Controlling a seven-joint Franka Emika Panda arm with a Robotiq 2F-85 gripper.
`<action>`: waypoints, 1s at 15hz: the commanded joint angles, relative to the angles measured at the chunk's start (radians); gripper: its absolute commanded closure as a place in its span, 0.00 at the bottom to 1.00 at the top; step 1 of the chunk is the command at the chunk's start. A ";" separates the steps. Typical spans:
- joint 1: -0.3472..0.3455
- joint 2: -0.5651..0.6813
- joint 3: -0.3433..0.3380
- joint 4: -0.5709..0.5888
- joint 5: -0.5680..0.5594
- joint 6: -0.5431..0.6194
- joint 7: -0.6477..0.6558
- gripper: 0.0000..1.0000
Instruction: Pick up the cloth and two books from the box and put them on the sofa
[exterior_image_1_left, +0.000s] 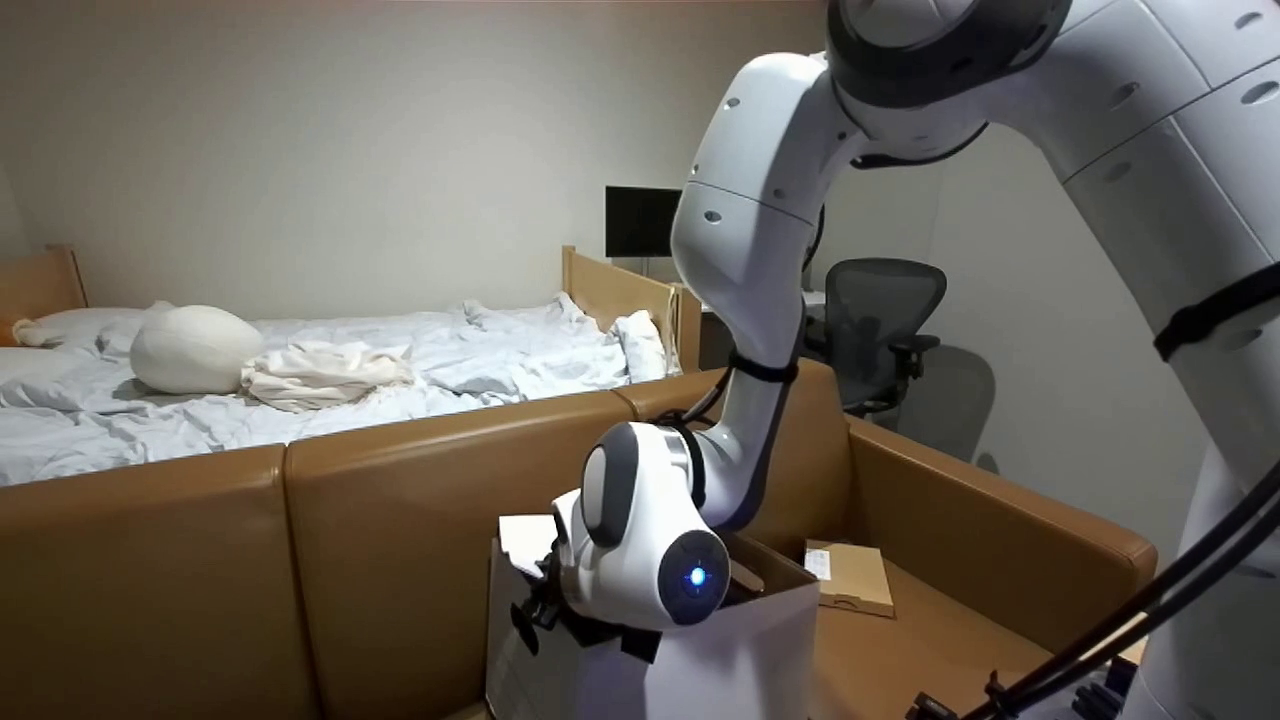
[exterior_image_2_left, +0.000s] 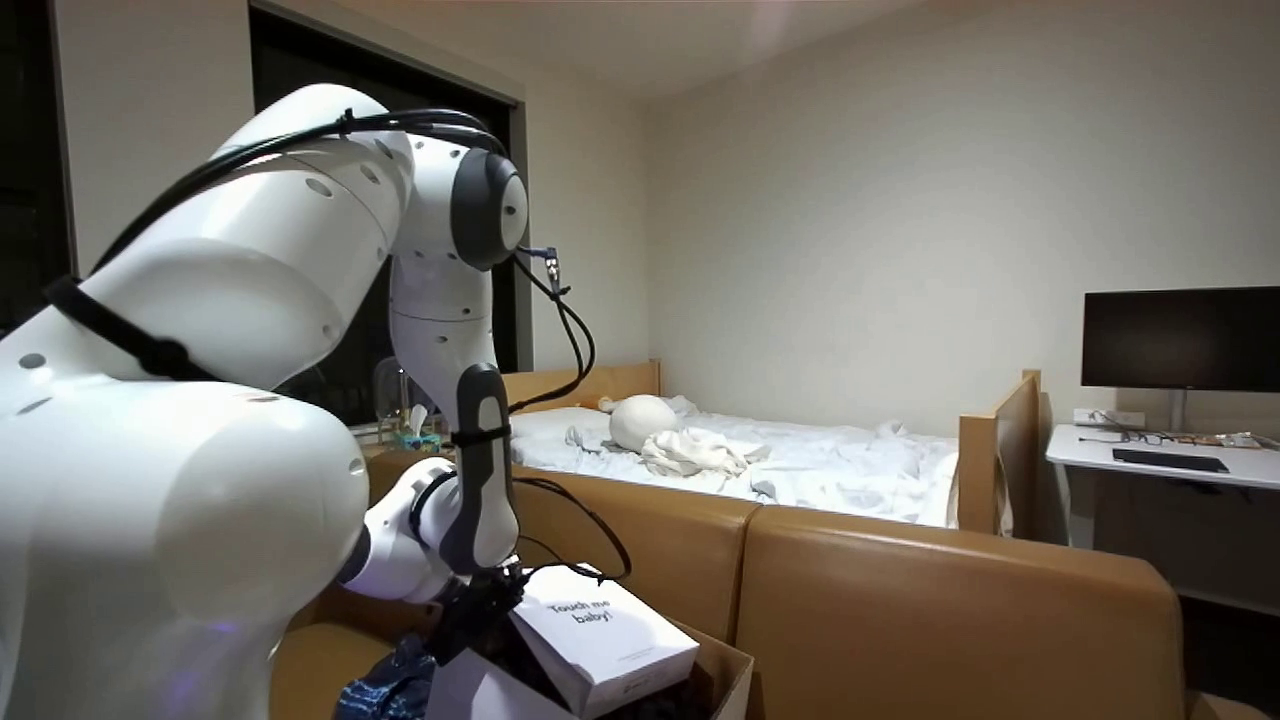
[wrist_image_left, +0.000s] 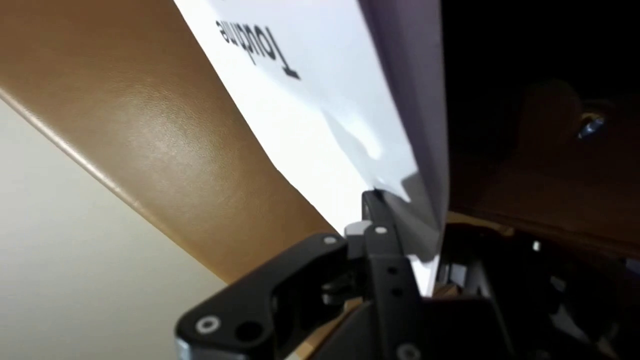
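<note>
Black robot hand (wrist_image_left: 412, 232) seemingly pinches 1 end of the flat white printed carton (exterior_image_2_left: 615, 638), tilted in the white cardboard box (exterior_image_1_left: 740, 655); so shallow a grip could slip under its weight.

The place looked like a home, most of all a bedroom: behind a sofa (exterior_image_1_left: 420, 540) stood a bed (exterior_image_1_left: 615, 290) with rumpled sheets (exterior_image_1_left: 500, 350), and past the bed's end a surface (exterior_image_2_left: 1090, 452) carried a monitor (exterior_image_2_left: 1180, 340), with a chair (exterior_image_1_left: 885, 300) near it.
</note>
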 joint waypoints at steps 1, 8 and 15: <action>-0.043 -0.044 0.017 -0.006 0.050 0.034 -0.083 0.98; -0.067 -0.128 0.007 0.002 0.322 0.184 -0.323 0.98; -0.095 -0.186 -0.038 0.082 0.744 0.217 -0.637 0.98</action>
